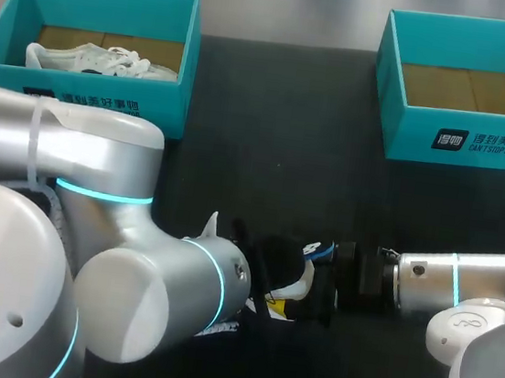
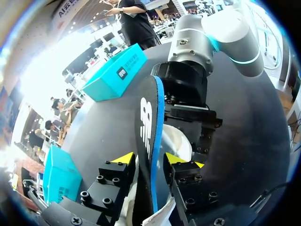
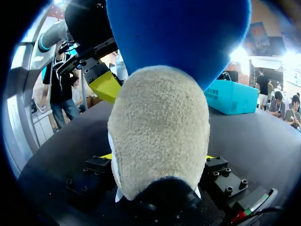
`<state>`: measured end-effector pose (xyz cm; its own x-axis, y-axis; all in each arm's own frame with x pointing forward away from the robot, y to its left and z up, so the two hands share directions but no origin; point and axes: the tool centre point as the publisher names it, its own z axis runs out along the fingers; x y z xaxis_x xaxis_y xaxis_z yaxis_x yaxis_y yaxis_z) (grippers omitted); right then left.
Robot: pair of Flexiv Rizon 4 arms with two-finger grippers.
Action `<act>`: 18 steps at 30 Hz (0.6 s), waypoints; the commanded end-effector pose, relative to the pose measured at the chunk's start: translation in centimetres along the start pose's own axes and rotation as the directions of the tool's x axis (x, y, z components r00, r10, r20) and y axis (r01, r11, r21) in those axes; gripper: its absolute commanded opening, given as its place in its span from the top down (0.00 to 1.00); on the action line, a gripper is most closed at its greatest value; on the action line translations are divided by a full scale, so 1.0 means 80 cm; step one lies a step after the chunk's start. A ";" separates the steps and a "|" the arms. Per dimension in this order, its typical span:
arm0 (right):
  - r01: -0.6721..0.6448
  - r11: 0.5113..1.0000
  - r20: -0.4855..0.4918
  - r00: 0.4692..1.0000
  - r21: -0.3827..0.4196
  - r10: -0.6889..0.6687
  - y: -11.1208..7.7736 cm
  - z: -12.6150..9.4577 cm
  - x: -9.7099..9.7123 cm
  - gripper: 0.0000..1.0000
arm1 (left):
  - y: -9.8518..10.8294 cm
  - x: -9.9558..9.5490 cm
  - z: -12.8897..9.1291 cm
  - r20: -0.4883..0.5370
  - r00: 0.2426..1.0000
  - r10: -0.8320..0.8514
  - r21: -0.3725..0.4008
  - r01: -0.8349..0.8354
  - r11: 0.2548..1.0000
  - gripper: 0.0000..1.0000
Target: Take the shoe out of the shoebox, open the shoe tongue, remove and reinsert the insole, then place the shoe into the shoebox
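Insole (image 2: pixel 149 117), black with a blue edge, stood on edge between the fingers of the left gripper (image 2: pixel 149 159), which were clamped on it from both sides. Its far end was at the shoe (image 3: pixel 160 122), on which the right gripper (image 3: pixel 156 156) was closed, low over the desk (image 1: pixel 273 173). Judging by this, the shoe was out and the insole step under way. Seating the insole and boxing the shoe in the empty shoebox (image 1: pixel 406 139) remained.

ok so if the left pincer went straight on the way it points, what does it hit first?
The shoe held in the right pincer, dead ahead. The left pincer is shut on the insole, whose far end seems to reach the shoe, so that would press in first. Depth unclear.
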<state>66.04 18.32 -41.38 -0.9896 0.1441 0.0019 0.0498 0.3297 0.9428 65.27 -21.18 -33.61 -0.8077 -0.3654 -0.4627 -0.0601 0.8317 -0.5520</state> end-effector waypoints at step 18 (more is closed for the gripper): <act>-0.001 1.000 -0.001 1.000 0.005 0.001 -0.001 0.003 0.001 1.00 | -0.003 -0.014 0.008 -0.056 0.997 -0.050 0.006 0.050 0.999 1.00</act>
<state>66.04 18.32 -41.38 -0.9896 0.1441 0.0019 0.0498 0.3297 0.9428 65.83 -21.35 -33.60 -0.8215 -0.3908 -0.4152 -0.0948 0.8116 -0.5764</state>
